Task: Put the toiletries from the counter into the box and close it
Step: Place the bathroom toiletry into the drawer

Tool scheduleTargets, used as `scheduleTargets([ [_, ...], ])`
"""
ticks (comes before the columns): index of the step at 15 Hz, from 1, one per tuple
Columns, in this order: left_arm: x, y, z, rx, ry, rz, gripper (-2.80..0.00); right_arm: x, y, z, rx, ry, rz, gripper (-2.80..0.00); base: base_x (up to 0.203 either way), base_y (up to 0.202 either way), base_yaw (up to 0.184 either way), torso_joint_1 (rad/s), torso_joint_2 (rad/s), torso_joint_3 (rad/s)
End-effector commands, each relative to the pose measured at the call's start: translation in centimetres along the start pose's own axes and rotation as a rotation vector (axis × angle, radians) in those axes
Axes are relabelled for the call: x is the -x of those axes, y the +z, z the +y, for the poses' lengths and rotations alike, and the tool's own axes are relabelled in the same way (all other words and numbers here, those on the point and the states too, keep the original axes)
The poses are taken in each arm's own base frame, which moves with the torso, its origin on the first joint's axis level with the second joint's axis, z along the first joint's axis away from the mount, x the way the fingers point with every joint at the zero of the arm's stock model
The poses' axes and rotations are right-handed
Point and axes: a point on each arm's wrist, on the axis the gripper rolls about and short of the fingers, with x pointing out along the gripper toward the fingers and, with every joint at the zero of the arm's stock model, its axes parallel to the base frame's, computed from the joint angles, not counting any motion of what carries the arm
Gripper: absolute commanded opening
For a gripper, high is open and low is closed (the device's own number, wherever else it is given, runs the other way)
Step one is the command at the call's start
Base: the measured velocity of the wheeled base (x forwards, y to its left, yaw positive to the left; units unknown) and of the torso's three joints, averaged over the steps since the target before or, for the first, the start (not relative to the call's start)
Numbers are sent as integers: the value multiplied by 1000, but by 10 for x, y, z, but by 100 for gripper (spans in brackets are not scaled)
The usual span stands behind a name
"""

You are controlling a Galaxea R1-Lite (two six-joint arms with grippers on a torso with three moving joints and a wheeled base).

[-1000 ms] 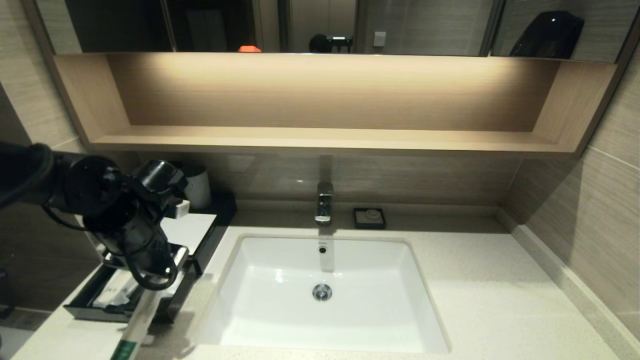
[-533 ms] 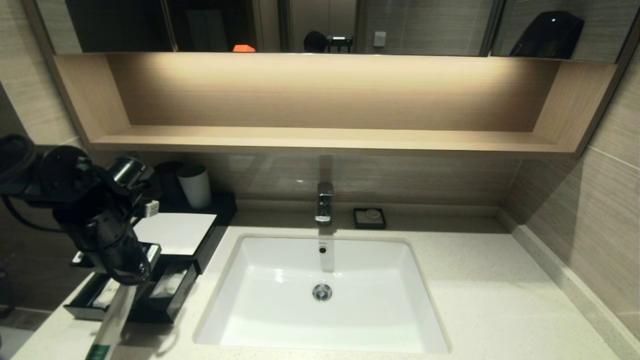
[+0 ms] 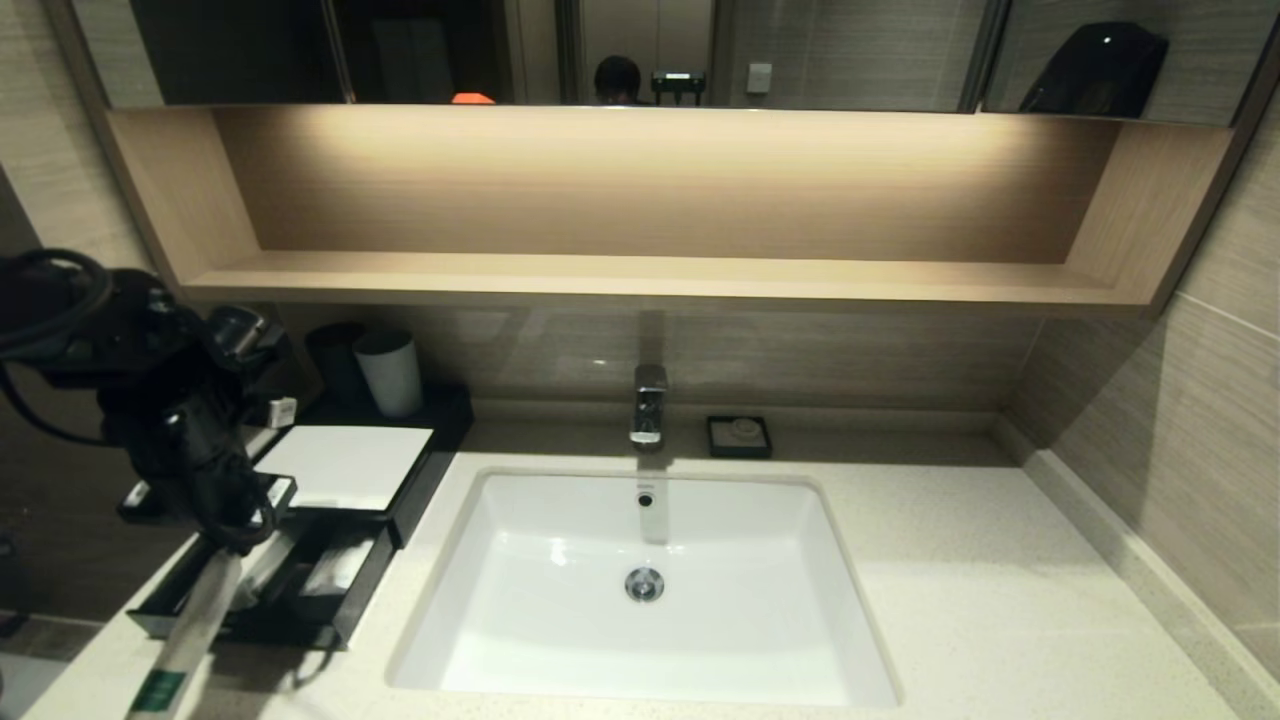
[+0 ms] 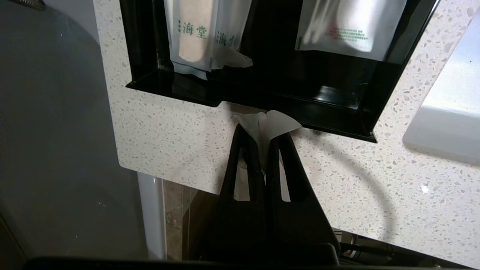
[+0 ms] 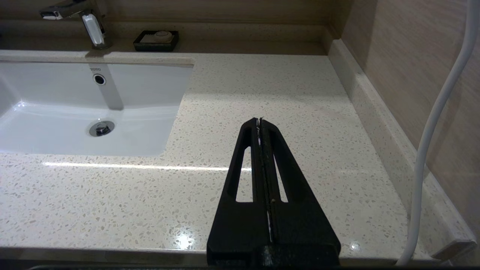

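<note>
Left gripper [image 4: 264,137] is pinching a long green-labelled packet [image 3: 190,640] above the box's open drawer [image 3: 345,610]; right gripper [image 5: 260,122] is resting closed, empty.

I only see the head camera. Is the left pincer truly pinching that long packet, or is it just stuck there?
Observer: Truly pinching. The left wrist view shows the left pincer shut on the long packet by its white wrap end.
Child: What's inside the drawer?
Observer: The drawer holds lettered packets with green characters in one compartment and a silvery packet in the other.
Child: Where's the other arm?
Observer: The right pincer is shut, above the counter between the sink and the side wall.
</note>
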Motion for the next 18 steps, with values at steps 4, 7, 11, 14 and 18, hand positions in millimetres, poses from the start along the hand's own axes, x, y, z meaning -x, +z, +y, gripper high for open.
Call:
scheduleTargets([
  [4, -17, 13, 10, -50, -1, 110, -280, 0, 0, 0, 0, 0, 0, -280, 0, 0, 0, 0, 0, 0],
  [7, -28, 14, 13, -87, -6, 148, -280, 0, 0, 0, 0, 2, 0, -280, 0, 0, 0, 0, 0, 0],
  [11, -41, 18, 17, -132, -9, 166, -280, 0, 0, 0, 0, 0, -1, -280, 0, 0, 0, 0, 0, 0],
  [14, -45, 27, 17, -143, -6, 156, -280, 0, 0, 0, 0, 0, -1, -280, 0, 0, 0, 0, 0, 0],
  [18, -52, 31, 16, -174, -10, 161, -280, 0, 0, 0, 1, 0, -1, -280, 0, 0, 0, 0, 0, 0],
])
